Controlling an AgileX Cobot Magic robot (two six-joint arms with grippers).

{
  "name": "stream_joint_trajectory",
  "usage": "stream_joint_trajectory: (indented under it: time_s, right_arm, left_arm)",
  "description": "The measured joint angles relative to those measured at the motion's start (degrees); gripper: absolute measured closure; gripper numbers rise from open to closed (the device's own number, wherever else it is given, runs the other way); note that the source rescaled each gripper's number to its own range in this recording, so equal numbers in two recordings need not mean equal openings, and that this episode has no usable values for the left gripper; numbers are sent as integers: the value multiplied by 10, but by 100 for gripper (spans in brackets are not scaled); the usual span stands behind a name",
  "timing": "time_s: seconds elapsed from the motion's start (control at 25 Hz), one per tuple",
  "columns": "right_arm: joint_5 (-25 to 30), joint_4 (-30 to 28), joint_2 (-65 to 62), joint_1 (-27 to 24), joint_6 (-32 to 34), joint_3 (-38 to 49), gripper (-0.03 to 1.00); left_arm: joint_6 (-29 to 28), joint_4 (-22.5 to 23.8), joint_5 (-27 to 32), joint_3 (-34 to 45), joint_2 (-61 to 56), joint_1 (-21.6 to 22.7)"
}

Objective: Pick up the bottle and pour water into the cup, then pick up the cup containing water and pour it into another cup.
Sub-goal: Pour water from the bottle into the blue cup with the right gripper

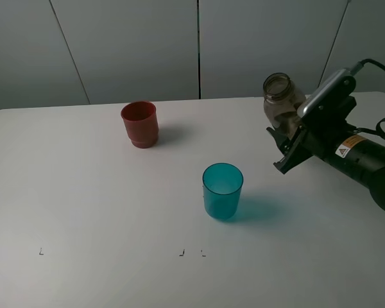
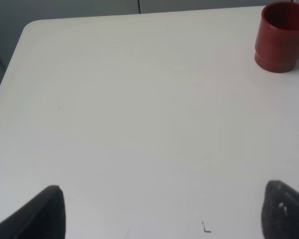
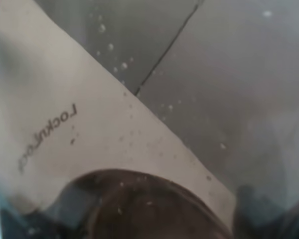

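- My right gripper [image 1: 289, 142] is clamped shut on the bottle [image 1: 279, 102]. The bottle hangs clear of the table [image 1: 83, 205], up and to the right of the cup [image 1: 222, 190], tilted to the left, with its mouth uncapped.
- My left gripper [image 2: 164, 214] stands open with its fingertips wide apart and nothing between them. It is outside the high view, somewhere off to the cup's left.
- Slip risk: the right wrist view shows droplets on the bottle's smooth wall. I judge the bottle could turn or slide in the fingers once I tip it further.
- Spill risk: the bottle's mouth is not yet over the cup. If I tilt further before it is, or tilt fast through that wide mouth, water lands on the table.
- Knock risk: the cup is light and stands alone, so coming in low with the gripper or the bottle's neck could topple it.
- Bottle contents: the plastic is smoky with a dark mass low down, and I cannot read the water level.
- Cup contents: the wall is translucent teal and it looks empty to me.
- The red cup [image 1: 140, 123] stands well apart from the cup, behind it and to its left. It is opaque with a shadowed inside, and I see no liquid.
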Motion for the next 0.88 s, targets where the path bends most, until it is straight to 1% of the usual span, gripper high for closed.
stream_joint_trajectory:
  time_s: [0.16, 0.32, 0.72, 0.88]
  right_arm:
    - [0, -9, 0, 0, -25, 0, 97]
    - [0, -35, 0, 0, -50, 0, 97]
    - [3, -33, 0, 0, -79, -11, 97]
    - [28, -33, 0, 0, -82, -22, 97]
  left_arm:
    - [0, 0, 0, 0, 0, 0]
    - [0, 0, 0, 0, 0, 0]
    - [-4, 0, 0, 0, 0, 0]
    - [-4, 0, 0, 0, 0, 0]
